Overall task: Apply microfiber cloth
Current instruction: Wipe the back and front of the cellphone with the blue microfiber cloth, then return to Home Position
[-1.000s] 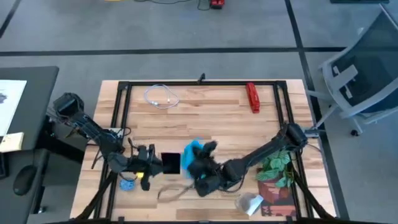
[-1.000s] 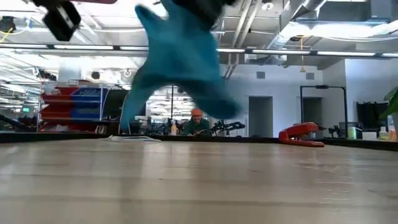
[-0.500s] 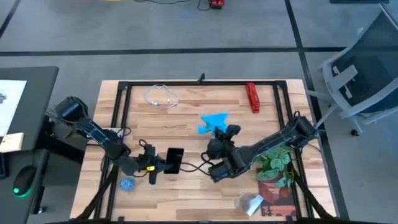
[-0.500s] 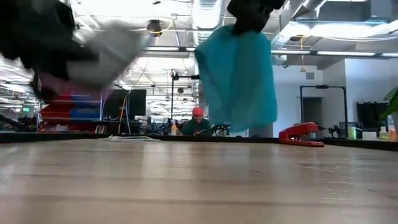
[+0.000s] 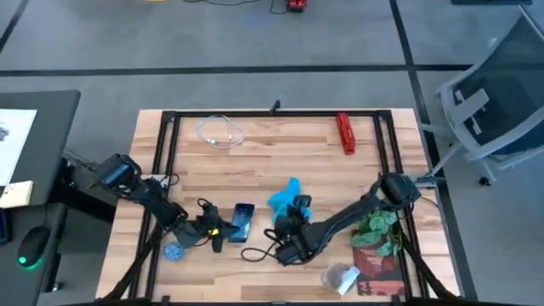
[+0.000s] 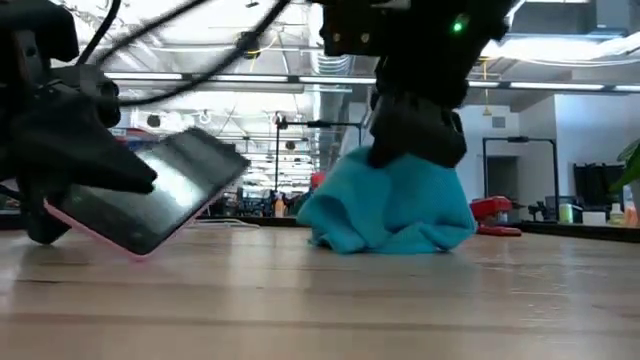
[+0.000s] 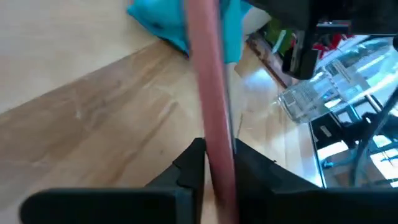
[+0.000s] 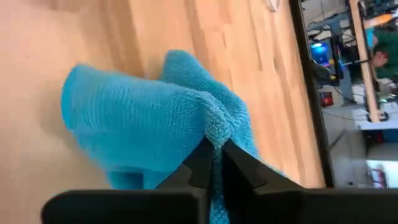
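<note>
Pale wood planks make up the table (image 5: 280, 144), framed by a black rail. Items lying far from the work are a red stapler (image 5: 344, 133) and a coiled white cable (image 5: 219, 133) at the far side, a potted plant (image 5: 378, 228) at the right edge, and a small blue disc (image 5: 174, 252) near the front left.

The right arm reaches in from the right side; the right hand (image 8: 212, 167) has its fingers pressed together on a fold of the cloth (image 5: 285, 200). The cloth is bunched, its lower part resting on the table near the middle front, just right of the phone (image 5: 241, 222).

The left hand (image 7: 214, 171) pinches the phone by one end. The low view shows the phone tilted, screen up, one end low near the table and the other raised toward the cloth. Cloth and phone are near each other but apart.

Assessment: the step in hand is setting the cloth down on the table. To do it well, the right hand should open, leave the cloth on the table, and draw back. The left hand must hold the phone steady, since the phone is held at one end only and could pivot.
</note>
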Robot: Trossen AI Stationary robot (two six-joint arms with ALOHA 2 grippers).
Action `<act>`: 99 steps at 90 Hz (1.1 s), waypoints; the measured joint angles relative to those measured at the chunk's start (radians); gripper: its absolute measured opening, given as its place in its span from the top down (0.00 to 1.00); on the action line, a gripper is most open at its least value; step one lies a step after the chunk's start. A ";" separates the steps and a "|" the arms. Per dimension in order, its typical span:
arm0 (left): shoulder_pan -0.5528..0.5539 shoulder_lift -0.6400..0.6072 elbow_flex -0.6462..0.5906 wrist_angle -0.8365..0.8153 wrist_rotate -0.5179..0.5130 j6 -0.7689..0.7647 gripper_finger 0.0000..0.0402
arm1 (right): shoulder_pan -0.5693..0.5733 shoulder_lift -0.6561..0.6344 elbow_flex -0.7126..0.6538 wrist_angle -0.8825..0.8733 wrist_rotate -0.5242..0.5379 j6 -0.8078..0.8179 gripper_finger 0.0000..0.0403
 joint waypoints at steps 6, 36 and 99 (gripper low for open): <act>0.000 -0.010 -0.015 0.016 0.006 0.001 0.75 | 0.010 -0.036 0.000 0.001 -0.002 -0.001 0.84; -0.022 -0.111 -0.149 0.026 0.003 -0.064 0.46 | 0.031 -0.249 0.002 -0.143 0.008 -0.004 0.48; 0.089 -0.594 -0.010 -0.242 0.303 0.422 0.74 | 0.180 -0.945 -0.276 -0.224 -0.173 0.157 0.81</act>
